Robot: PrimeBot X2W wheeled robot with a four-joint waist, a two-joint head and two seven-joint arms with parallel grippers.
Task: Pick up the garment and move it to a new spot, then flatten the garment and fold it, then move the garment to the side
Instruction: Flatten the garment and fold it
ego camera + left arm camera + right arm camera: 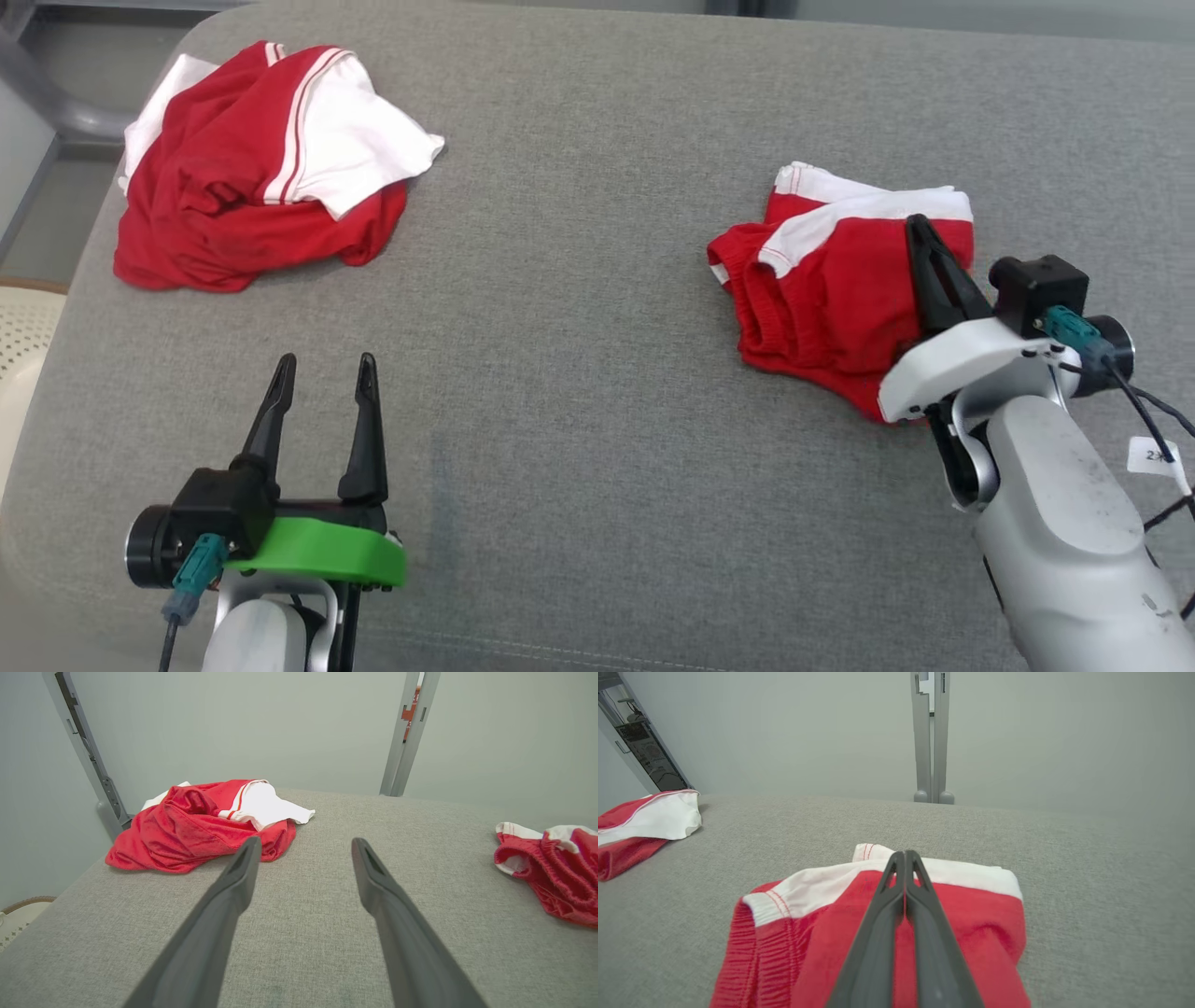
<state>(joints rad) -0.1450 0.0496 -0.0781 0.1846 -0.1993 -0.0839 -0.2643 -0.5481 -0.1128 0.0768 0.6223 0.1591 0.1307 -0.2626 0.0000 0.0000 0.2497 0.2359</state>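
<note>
I see my right gripper [918,224] with its fingers pressed together, lying over the folded red-and-white shorts [831,289] at the right of the grey cushion [579,280], tips at the white band; I cannot tell whether any cloth is pinched. My left gripper [327,362] is spread wide over bare cushion, holding nothing. A crumpled red-and-white shirt [243,177] lies far left, well apart.
</note>
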